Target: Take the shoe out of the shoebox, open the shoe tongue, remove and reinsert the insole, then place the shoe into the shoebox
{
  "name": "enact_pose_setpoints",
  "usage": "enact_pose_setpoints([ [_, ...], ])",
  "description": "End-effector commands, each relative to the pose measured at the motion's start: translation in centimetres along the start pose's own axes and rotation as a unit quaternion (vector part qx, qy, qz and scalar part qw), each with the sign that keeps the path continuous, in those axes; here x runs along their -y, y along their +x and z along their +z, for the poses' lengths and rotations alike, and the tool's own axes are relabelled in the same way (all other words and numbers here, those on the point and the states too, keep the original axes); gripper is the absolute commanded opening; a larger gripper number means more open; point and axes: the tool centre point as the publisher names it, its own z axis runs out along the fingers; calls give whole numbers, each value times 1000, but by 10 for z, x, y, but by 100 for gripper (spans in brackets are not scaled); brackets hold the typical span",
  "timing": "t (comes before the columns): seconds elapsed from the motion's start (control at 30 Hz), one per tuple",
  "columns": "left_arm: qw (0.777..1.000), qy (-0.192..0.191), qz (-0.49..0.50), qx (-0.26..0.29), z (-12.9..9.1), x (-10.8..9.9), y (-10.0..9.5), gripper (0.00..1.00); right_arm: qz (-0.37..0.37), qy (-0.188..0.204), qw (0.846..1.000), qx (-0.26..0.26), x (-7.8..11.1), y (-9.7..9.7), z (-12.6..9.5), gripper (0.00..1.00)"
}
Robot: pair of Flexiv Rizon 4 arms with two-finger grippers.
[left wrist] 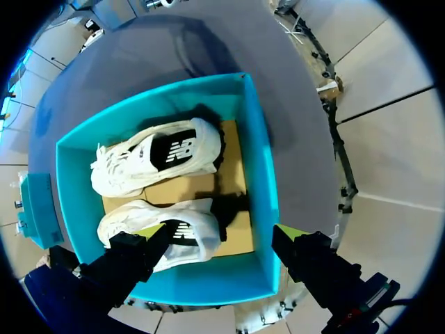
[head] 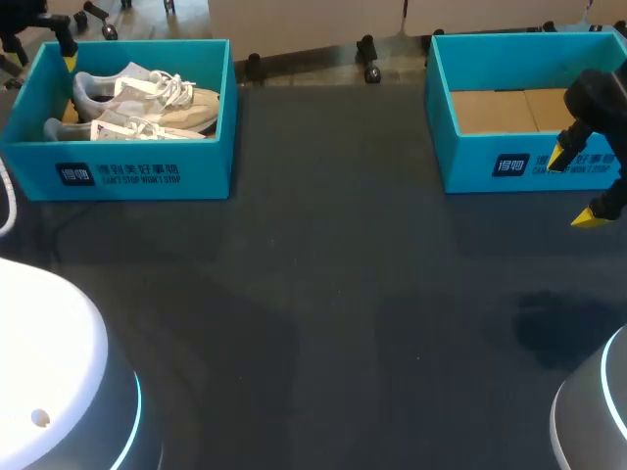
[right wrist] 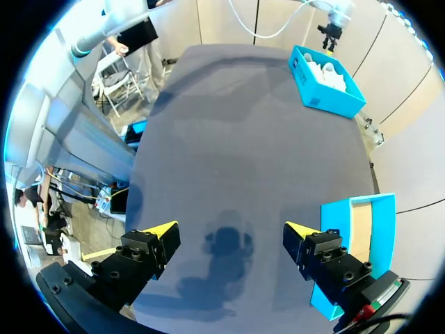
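a: where are the shoes found?
b: two pale shoes (head: 137, 103) are seen lying side by side inside the left shoebox (head: 147, 174). a second shoebox (head: 509, 162) is set well apart at the right, and no shoe is seen in it.
a: and the grippers?
b: the left gripper (left wrist: 226, 231) is held above the left shoebox with its fingers spread wide. the nearer shoe (left wrist: 205, 233) is partly covered by one finger, and nothing is gripped. the right gripper (right wrist: 231, 228) is spread too, over the table (right wrist: 229, 139) beside the second shoebox.
a: how is a shoe expected to handle?
b: it is judged light, with a soft upper that gives under pressure and a firmer sole and heel. the laces may be snagged. a hold is best taken across the heel collar or midfoot, where both sides can be pinched.
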Motion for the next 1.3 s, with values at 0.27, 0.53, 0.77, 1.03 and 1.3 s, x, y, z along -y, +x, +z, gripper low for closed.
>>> enact_pose_setpoints([
  [0.27,1000,-1,12,16,-5,37,-3,100,0,1,1000,-1,0,-1,1,100],
  [0.53,1000,-20,16,3,4,57,-7,88,0,1,1000,-1,0,-1,1,100],
  [0.77,1000,-10,21,-3,15,72,-12,80,0,1,1000,-1,0,-1,1,100],
  [1.03,1000,-6,11,-4,31,78,-14,71,0,1,1000,-1,0,-1,1,100],
  [1.3,1000,6,2,-9,51,84,-14,49,0,1,1000,-1,0,-1,1,100],
])
